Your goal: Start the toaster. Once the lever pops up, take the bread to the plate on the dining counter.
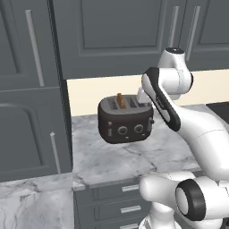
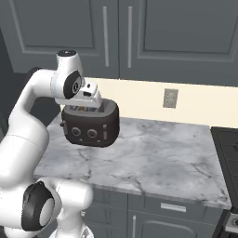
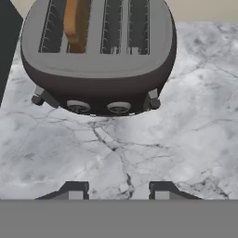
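The dark toaster (image 1: pixel 126 118) (image 2: pixel 90 124) stands on the marble worktop against the cream wall. A golden-brown bread (image 1: pixel 120 101) (image 3: pixel 76 23) slice sticks up from a slot near the toaster's (image 3: pixel 100 83) left end. Small lever tabs sit at the front corners, one on the left (image 3: pixel 39 96) and one on the right (image 3: pixel 152 100) (image 1: pixel 109 130). My gripper (image 3: pixel 118 191) hovers above and in front of the toaster, pointing down at it, open with bare marble between its fingertips. The plate and the dining counter are out of view.
Grey wall cabinets (image 2: pixel 130 32) hang over the marble worktop (image 2: pixel 158 153), and a tall grey cabinet (image 1: pixel 31 103) closes off the left. Drawers (image 1: pixel 120 197) run below the edge. A wall outlet (image 2: pixel 170 98) and a dark stove edge (image 2: pixel 228 148) lie to the right.
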